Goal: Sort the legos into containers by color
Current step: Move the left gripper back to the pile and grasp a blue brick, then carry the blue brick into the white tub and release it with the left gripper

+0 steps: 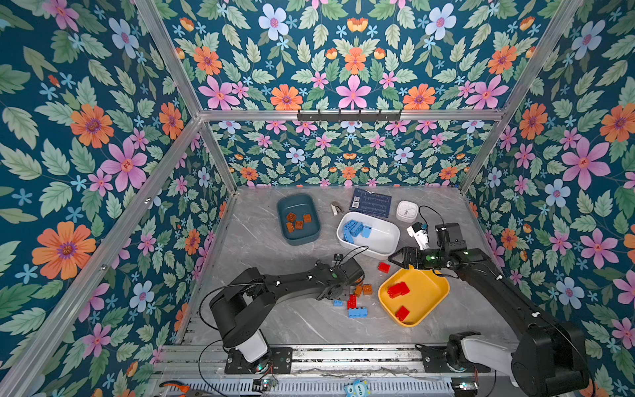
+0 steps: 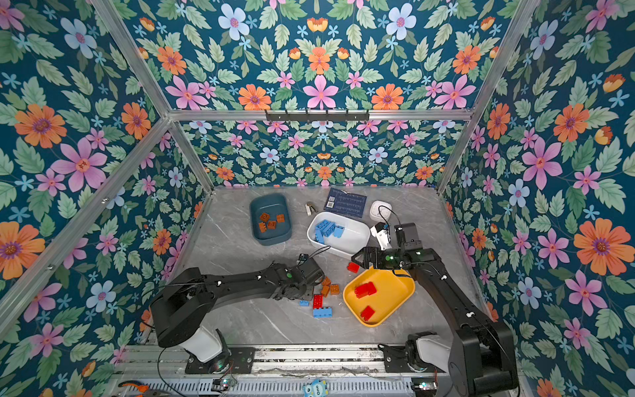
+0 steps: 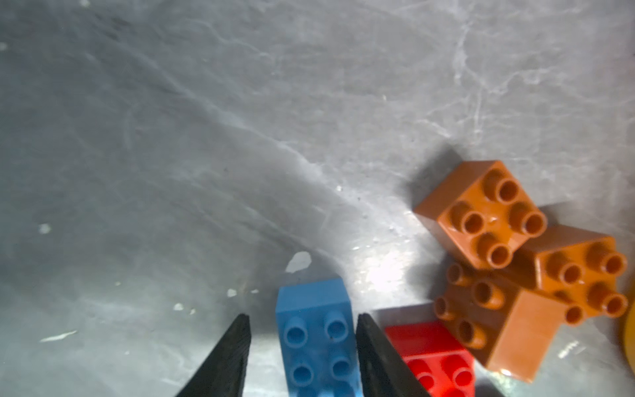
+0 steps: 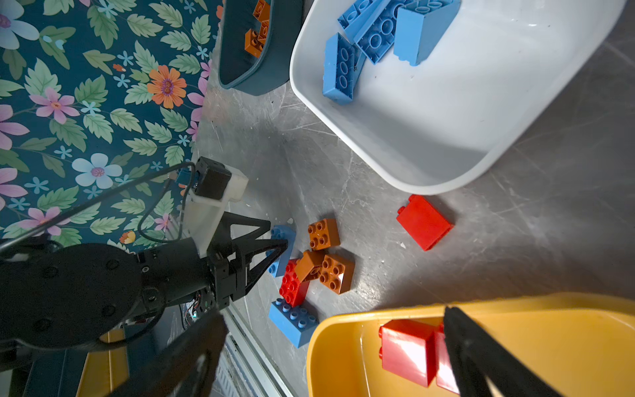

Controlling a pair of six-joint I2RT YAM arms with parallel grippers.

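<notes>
My left gripper [image 3: 303, 316] straddles a small blue lego [image 3: 314, 330] on the table. One finger touches the lego's side and the other stands a small gap off it, so the jaws are open. Three orange-brown legos [image 3: 481, 213] and a red one [image 3: 433, 357] lie beside it. A long blue lego [image 1: 357, 312] lies nearer the front. My right gripper [image 1: 395, 259] hangs wide open and empty over the far rim of the yellow tub [image 1: 429, 292], which holds red legos. A loose red lego [image 1: 383, 267] lies beside that rim. The white tub [image 1: 386, 240] holds blue legos; the teal tub [image 1: 283, 209] holds orange-brown ones.
A dark blue card [image 1: 370, 202], a white clock [image 1: 407, 210] and a small metal object [image 1: 336, 208] lie at the back of the table. A white and black device [image 1: 420, 235] sits right of the white tub. Floral walls close in three sides.
</notes>
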